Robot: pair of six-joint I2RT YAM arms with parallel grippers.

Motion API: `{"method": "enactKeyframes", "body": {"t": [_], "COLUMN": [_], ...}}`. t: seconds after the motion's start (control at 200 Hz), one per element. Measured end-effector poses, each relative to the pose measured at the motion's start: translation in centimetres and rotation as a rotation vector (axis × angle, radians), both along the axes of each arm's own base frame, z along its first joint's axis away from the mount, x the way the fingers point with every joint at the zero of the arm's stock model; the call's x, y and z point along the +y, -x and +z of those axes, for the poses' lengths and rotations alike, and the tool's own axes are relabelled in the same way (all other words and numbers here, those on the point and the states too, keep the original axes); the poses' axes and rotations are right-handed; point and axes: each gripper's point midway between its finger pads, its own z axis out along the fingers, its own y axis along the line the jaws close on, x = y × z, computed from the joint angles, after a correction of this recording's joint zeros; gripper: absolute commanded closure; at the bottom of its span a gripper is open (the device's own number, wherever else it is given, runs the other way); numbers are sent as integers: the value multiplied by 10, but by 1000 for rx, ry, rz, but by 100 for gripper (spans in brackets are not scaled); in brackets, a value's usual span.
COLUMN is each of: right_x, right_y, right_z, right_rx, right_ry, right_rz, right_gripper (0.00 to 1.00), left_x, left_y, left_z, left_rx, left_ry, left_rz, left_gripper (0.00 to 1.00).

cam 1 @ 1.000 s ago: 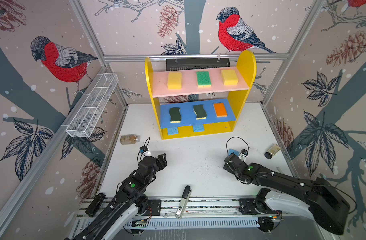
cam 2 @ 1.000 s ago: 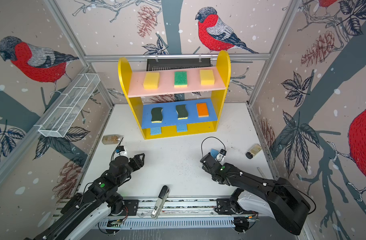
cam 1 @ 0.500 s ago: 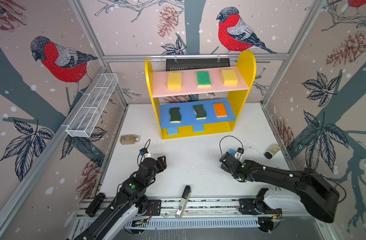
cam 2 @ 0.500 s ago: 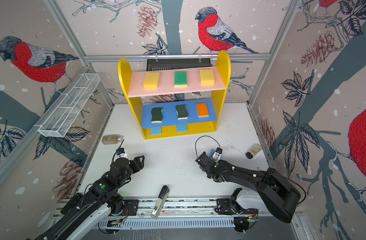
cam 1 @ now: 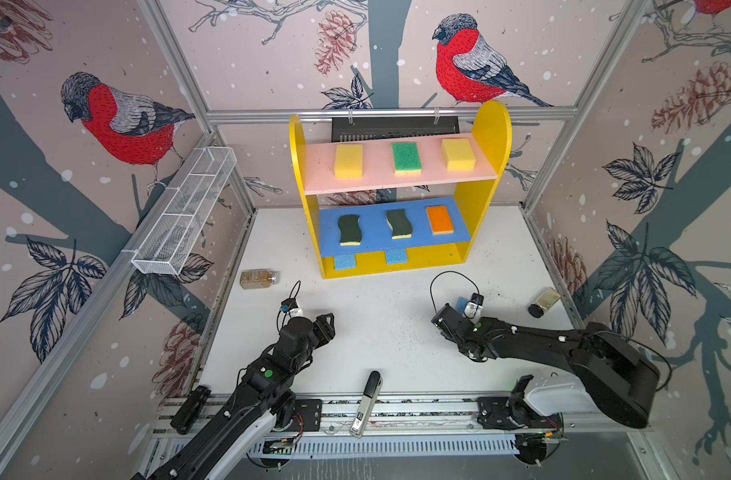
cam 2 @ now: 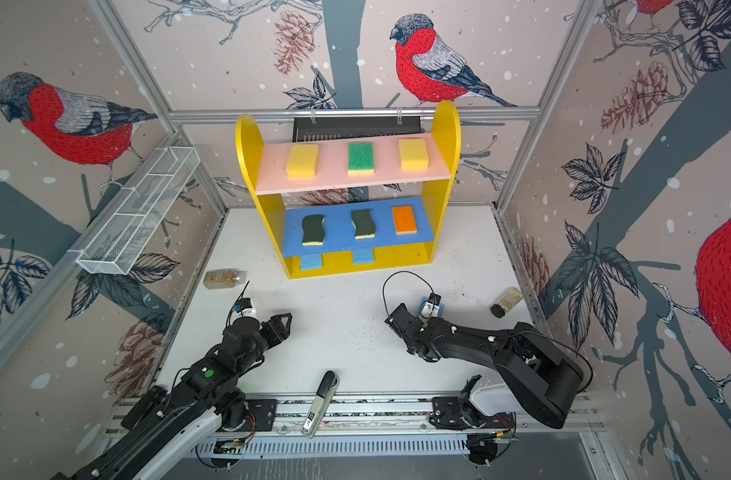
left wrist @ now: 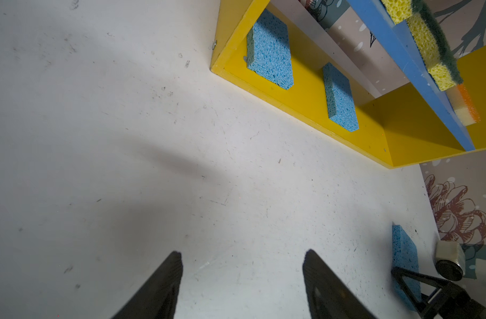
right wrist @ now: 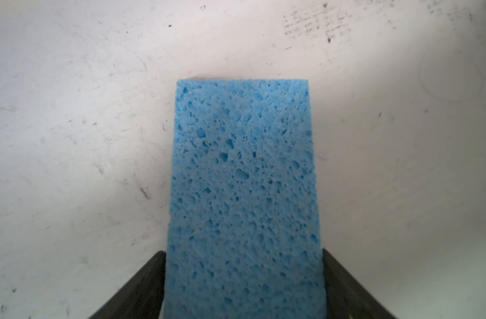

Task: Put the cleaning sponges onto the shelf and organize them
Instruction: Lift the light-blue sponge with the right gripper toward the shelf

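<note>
Eight of the cleaning sponges already sit on the shelf (cam 1: pixel 490 137), which stands at the middle of the bench's (cam 1: pixel 388 332) back edge. The pink upper board (cam 1: pixel 318 166) carries a yellow block (cam 1: pixel 348 161), a green-topped sponge (cam 1: pixel 406 157) and a second yellow block (cam 1: pixel 458 153). The blue lower board (cam 1: pixel 376 235) carries two dark green wavy-edged sponges (cam 1: pixel 350 229) (cam 1: pixel 399 223) and an orange-topped sponge (cam 1: pixel 439 219). The yellow base (cam 1: pixel 430 255) has two thin light blue sponges (cam 1: pixel 344 262) (cam 1: pixel 396 256) at its left end and middle, and its right end is bare. The ninth sponge, a light blue one (right wrist: pixel 243 171), lies flat on the bench toward the right edge, well apart from the shelf. So the step in hand looks like the pickup of this last sponge. The right claw (right wrist: pixel 243 251) straddles it, one finger at each long edge, though I cannot tell whether they are pressing yet, and the sponge shows no squeeze. The left claw (left wrist: pixel 241 252) hangs spread and empty over the front-left part of the bench. The next move likely calls for a firm pinch on the soft foam and a clean lift. After that comes a low carry under the blue board to the base's free right end, where the sponge should be laid flat in line with its two mates.
</note>
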Motion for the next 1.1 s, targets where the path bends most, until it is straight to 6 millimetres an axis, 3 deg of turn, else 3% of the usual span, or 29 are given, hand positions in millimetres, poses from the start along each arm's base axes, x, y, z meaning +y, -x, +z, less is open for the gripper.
{"method": "enactKeyframes", "body": {"t": [0.235,0.8,1.101], "right_x": [0,3,4], "right_y": [-3,0,-1], "right_z": [-1,0,-2], "right_rx": [-20,7,11], "right_ry": [11,3,6], "right_rz": [-1,17,8], "right_gripper": [22,15,21], "left_x": [-1,-2,-2], "left_y": [0,-1,0], "left_z": [2,1,-5], "left_rx": [-4,-1,16], "left_ry": [8,16,34], "left_rz": [-1,2,11], "left_gripper": [30,29,29]}}
